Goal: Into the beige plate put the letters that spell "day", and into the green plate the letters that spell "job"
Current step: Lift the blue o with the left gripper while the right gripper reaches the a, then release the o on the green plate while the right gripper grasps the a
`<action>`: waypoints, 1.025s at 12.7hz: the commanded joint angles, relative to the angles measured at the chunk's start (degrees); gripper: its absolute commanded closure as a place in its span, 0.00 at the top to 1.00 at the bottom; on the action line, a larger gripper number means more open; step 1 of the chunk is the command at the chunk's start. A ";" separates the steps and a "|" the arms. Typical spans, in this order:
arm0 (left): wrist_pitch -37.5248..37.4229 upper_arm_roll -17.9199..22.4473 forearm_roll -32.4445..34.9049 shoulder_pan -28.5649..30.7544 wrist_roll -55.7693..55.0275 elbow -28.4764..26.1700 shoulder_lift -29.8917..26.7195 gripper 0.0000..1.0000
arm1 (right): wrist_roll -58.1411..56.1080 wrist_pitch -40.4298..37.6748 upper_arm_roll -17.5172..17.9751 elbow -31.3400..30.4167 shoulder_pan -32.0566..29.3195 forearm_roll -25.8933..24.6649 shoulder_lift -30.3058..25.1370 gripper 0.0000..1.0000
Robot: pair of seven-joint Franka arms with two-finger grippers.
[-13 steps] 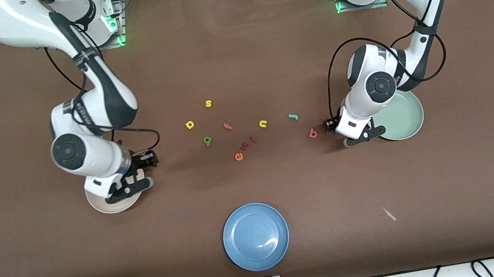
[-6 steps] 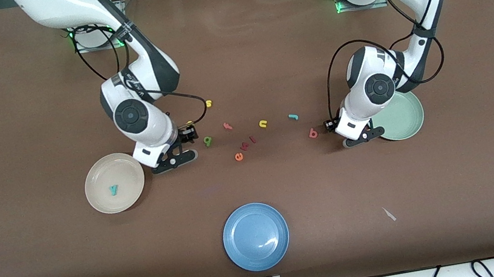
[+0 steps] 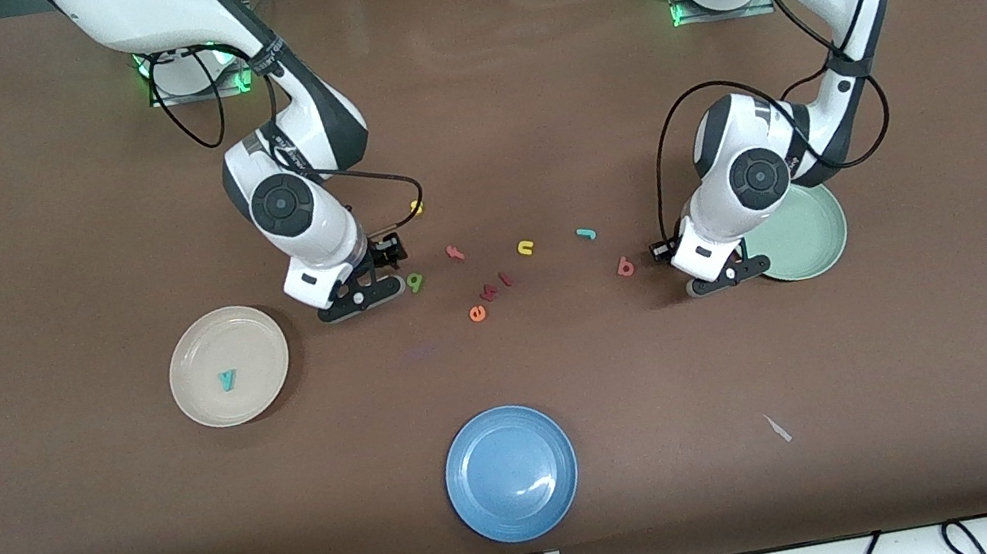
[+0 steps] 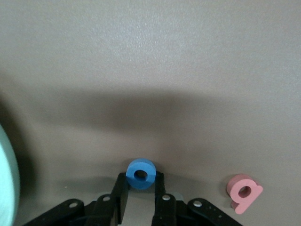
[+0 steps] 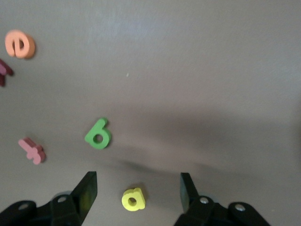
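Low over the table beside the green plate [image 3: 806, 234], my left gripper [image 3: 725, 275] is shut on the blue "o" [image 4: 141, 173], with a finger against each side. The red "b" [image 3: 625, 267] lies close by, and the teal "j" [image 3: 586, 233] farther from the camera. My right gripper [image 5: 137, 186] stands open, low, with the yellow rounded letter [image 5: 133, 198] between its fingers, untouched. The dark green letter [image 3: 415, 282] lies just beside this gripper [image 3: 360, 295]. The teal "y" [image 3: 226, 379] lies in the beige plate [image 3: 252, 345].
A blue plate [image 3: 511, 472] sits near the front edge. Spare letters lie mid-table: yellow "s" [image 3: 416, 207], pink "f" [image 3: 455, 252], yellow "u" [image 3: 526, 248], orange "e" [image 3: 478, 313] and dark red pieces [image 3: 500, 283]. A pale scrap [image 3: 777, 428] lies toward the left arm's end.
My right arm swung from over the beige plate to the letters mid-table, uncovering the plate with the teal "y" in it. The left arm has barely shifted.
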 commanded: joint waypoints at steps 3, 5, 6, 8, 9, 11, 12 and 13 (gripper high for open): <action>-2.14 0.47 2.22 0.66 0.43 2.57 -0.97 0.00 | 0.42 10.18 0.92 -10.08 0.91 -0.35 -2.86 0.80; -14.03 0.30 2.13 2.50 3.57 7.82 -3.87 0.00 | 0.15 12.30 1.00 -12.11 0.91 -0.35 -2.95 0.80; -21.85 0.38 2.13 3.21 6.46 11.68 -3.97 0.00 | 0.24 12.66 1.00 -12.38 1.35 -0.35 -2.95 0.80; -32.26 0.38 2.13 6.27 14.71 14.71 -4.15 0.00 | 0.32 12.66 1.09 -12.73 2.05 -0.35 -2.95 0.80; -32.73 0.38 2.22 8.55 18.76 14.10 -4.41 0.04 | 0.41 12.92 1.01 -13.17 2.41 -0.35 -2.95 0.80; -32.48 0.38 2.22 11.64 23.87 12.70 -3.45 0.04 | 0.32 15.20 1.01 -14.04 2.76 -0.35 -2.86 0.80; -32.39 0.38 2.31 12.35 24.59 12.34 -2.14 0.05 | 0.24 16.43 1.09 -14.57 2.76 -0.35 -2.69 0.80; -32.30 0.47 2.31 12.61 24.94 11.99 -1.34 0.12 | 0.24 17.31 1.01 -14.75 2.76 -0.35 -2.51 0.78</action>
